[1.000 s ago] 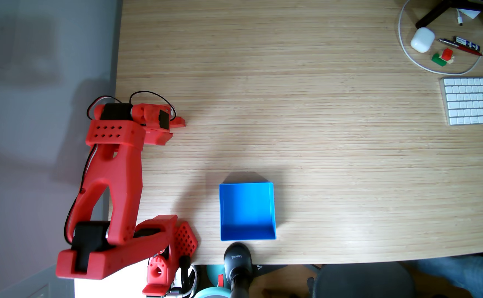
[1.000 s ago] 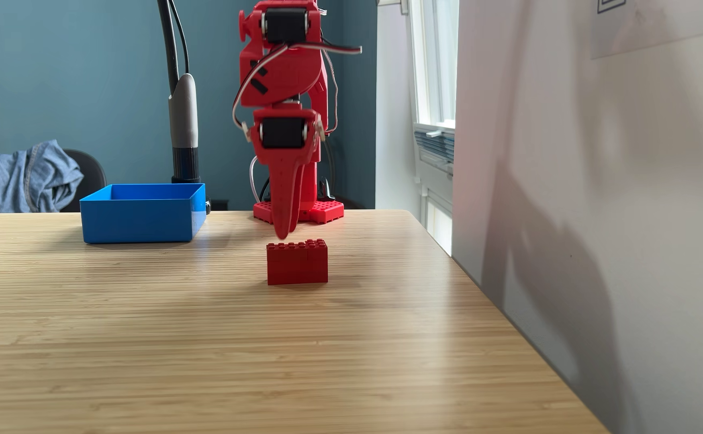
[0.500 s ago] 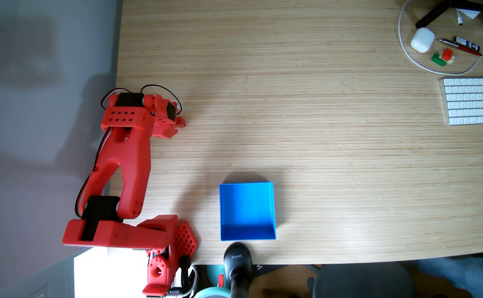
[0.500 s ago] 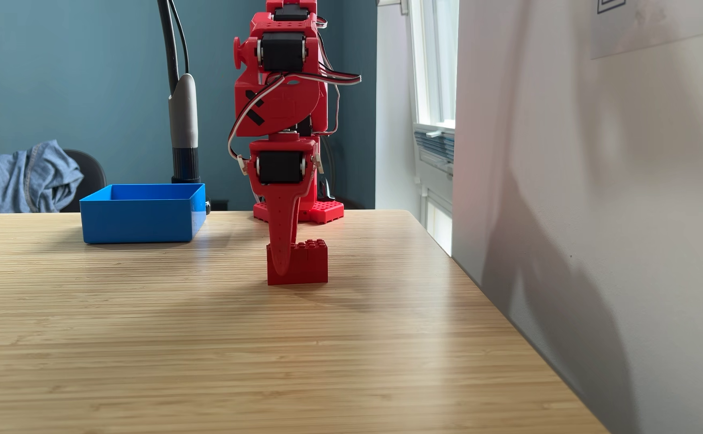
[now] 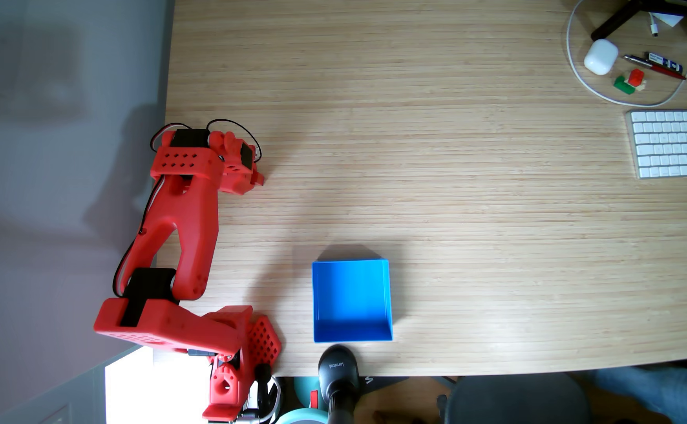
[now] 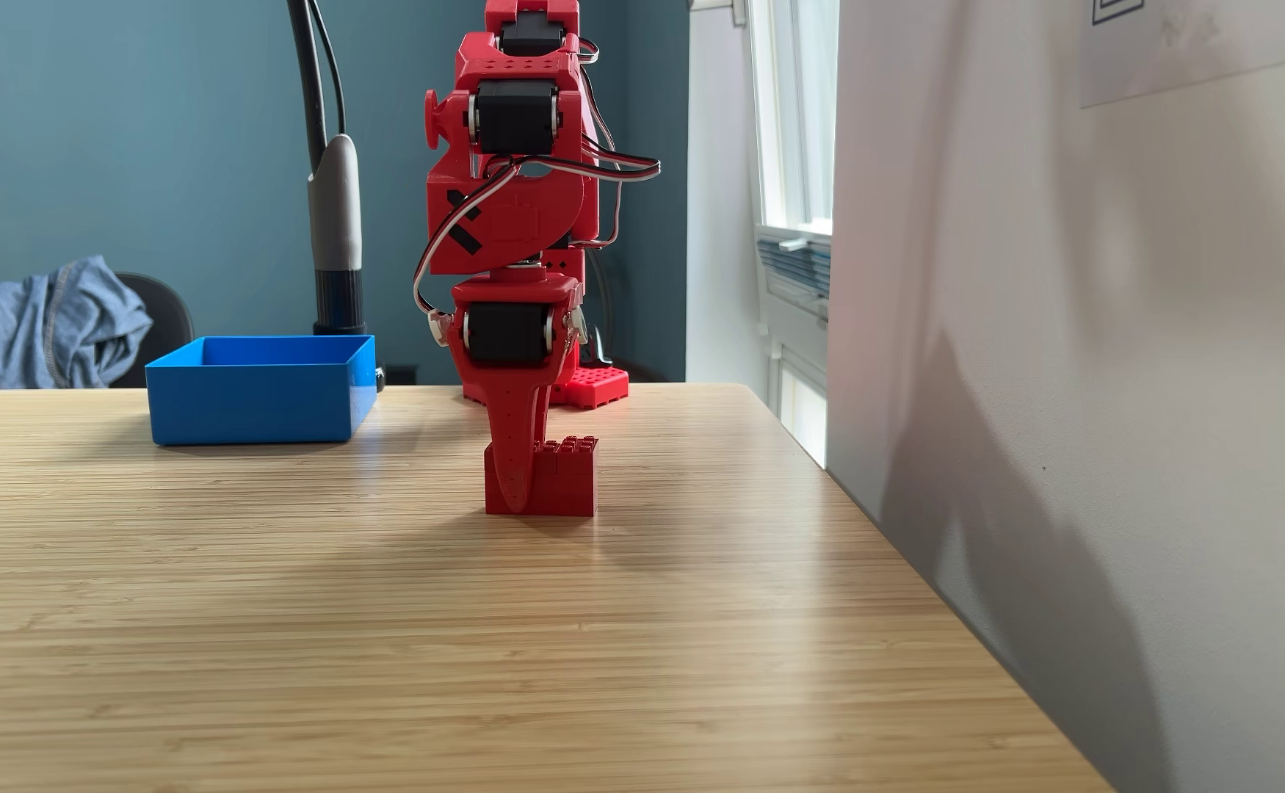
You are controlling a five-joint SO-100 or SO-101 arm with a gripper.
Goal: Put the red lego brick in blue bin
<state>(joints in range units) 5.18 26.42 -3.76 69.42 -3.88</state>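
Red brick is standing on the surface, well apart from the bin. The hand is straddling it; grip I cannot tell. Closing off-centre, it is risking tipping the brick.

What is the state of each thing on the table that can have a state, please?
gripper: lowered onto the brick, a finger in front of it; whether it is closed, I cannot tell.
red lego brick: standing upright on the table, not lifted.
blue bin: open top, empty, upright.
white earbud case: closed.
red pen: lying flat.
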